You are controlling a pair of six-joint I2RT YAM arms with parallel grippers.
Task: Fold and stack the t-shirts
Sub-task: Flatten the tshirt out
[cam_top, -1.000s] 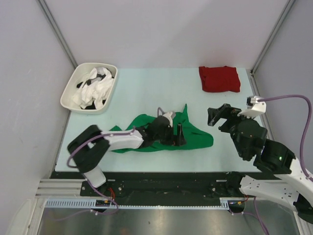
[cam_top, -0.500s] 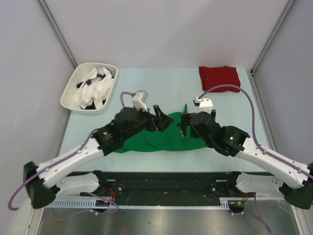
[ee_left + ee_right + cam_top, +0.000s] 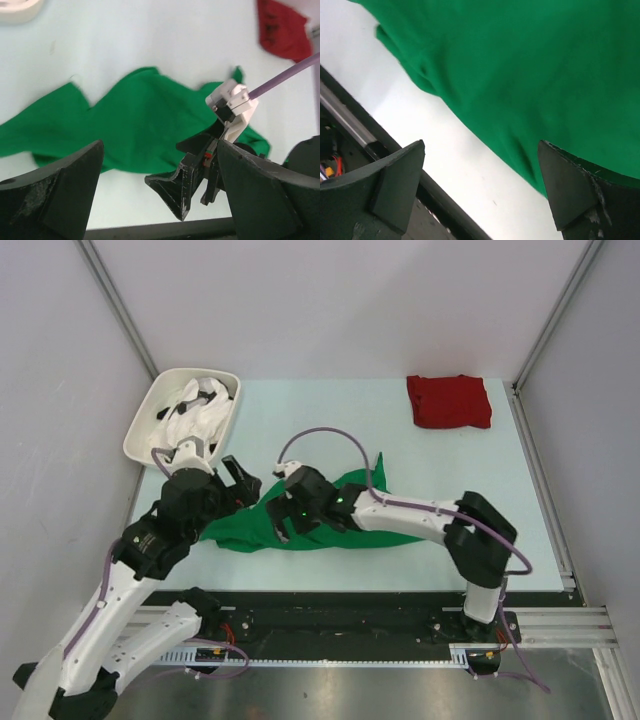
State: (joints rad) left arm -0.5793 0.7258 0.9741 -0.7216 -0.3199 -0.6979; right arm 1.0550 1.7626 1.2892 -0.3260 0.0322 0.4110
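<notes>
**Green shirt lying crumpled mid-table, both grippers wide apart over it**

I am looking at the green t-shirt (image 3: 330,520) lying unfolded and rumpled near the front edge of the table (image 3: 330,420), stretched out left to right with a pointed bit of cloth sticking up toward the back. In the left wrist view the same shirt (image 3: 135,130) is spreading in wavy lobes across the pale surface. The right wrist view is filling up almost wholly with green cloth (image 3: 530,75), its edge running diagonally above the bare table and the dark front rail.

The dark red t-shirt (image 3: 449,401) is sitting folded square at the far right corner of the table, well apart from the green one.

I am seeing the right gripper (image 3: 283,521) reaching across over the left part of the green shirt, its fingers (image 3: 395,180) standing wide apart with nothing between them. The left gripper (image 3: 240,483) is hovering just beside the shirt's left end, its fingers (image 3: 60,190) also spread wide and holding nothing.

A white bin (image 3: 150,445) with white cloths piled in it is resting at the far left corner.
</notes>
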